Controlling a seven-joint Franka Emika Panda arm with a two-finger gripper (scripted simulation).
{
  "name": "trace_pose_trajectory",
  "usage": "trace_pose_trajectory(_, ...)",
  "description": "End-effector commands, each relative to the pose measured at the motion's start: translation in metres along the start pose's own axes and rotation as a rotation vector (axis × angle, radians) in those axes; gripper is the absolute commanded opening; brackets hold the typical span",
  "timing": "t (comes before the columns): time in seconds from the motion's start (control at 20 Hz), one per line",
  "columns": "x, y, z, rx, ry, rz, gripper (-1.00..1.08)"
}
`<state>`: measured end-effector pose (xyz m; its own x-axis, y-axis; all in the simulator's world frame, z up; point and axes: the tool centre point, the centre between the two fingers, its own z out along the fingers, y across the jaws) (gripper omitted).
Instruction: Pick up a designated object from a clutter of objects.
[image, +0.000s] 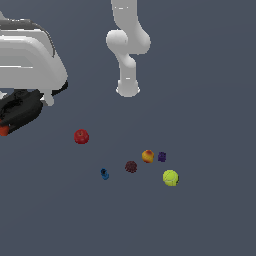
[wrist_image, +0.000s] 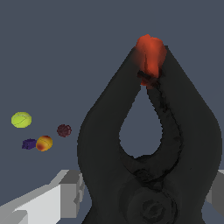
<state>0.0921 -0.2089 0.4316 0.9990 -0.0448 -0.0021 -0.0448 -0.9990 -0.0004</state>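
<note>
Already the clamp sits at the far left edge of the exterior view, under the white hand of the arm and seemingly clear of the floor, well apart from the clutter in the lower middle of that frame. The main risk, as a judgement, is a slip: the clamp is long and heavy at its orange tip, which sticks out well past the grip, so a quick swing or stop could make it pivot between the pads or drop. A fall could send it among the loose items, namely the apple, blue piece, maroon ball, orange fruit, purple piece and tennis ball, and scatter them. In the wrist view the clamp fills most of the frame, its two black arms rising from the bottom edge to meet at the tip near the top, while the gripper shows only as grey finger blocks, one at lower left and one at the lower right edge, flanking the clamp's base. The jaws look set at a middling width and closed on that base, though the contact itself is hidden behind the black body, so the firmness of the hold cannot be read.
</note>
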Motion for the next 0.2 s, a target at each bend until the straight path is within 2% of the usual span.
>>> trace_pose_trajectory(0.0, 0.0012, 0.0013, -0.0036, -0.001, 0.002, 0.000, -1.00)
trace_pose_trajectory(0.15, 0.0016, 0.0017, -0.0043, -0.001, 0.002, 0.000, -1.00)
